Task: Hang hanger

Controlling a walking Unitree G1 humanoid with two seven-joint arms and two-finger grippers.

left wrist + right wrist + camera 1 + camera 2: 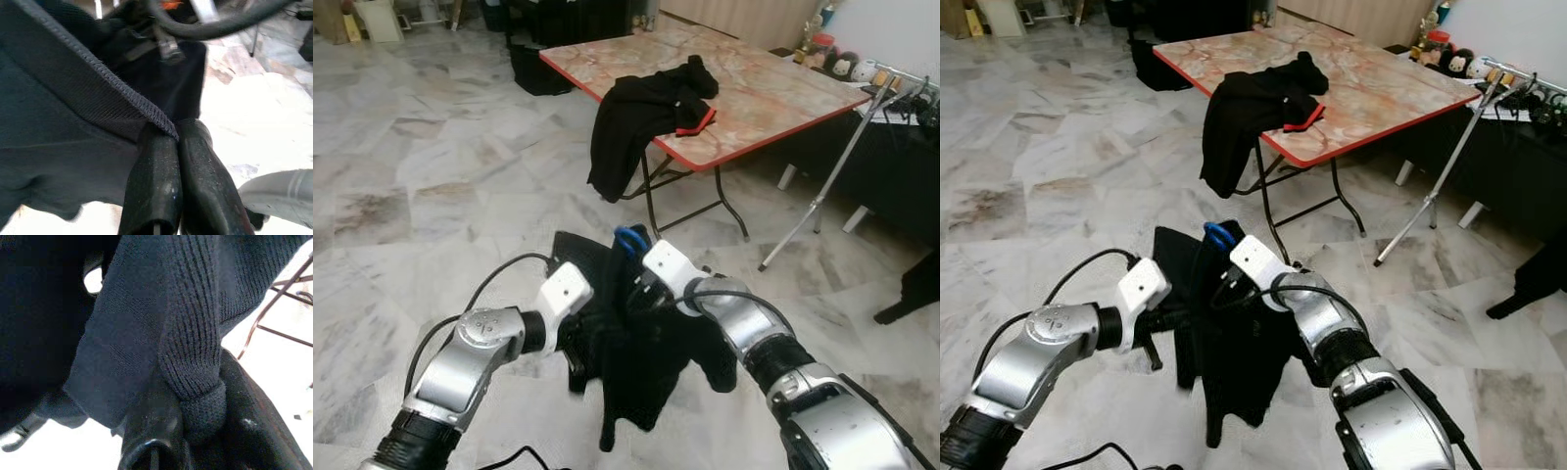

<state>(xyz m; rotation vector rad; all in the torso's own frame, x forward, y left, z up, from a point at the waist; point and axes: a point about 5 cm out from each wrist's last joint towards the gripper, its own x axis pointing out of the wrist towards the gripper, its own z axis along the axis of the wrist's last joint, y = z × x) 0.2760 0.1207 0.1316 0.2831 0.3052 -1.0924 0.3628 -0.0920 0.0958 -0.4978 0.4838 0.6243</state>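
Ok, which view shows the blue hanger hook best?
The left eye view: the blue hanger hook sticks up clear above the black garment held between the left gripper and right gripper. The right eye view shows it smaller. Both wrist views show dark fabric pinched in closed fingers; no hook can be made out.

Dark garment [1234,362] on blue hanger [1218,235] between both end effectors.

Marble-topped folding table [773,93], black garment [641,113] draped over its edge; tilted metal stand [827,181]; marble floor [421,186]
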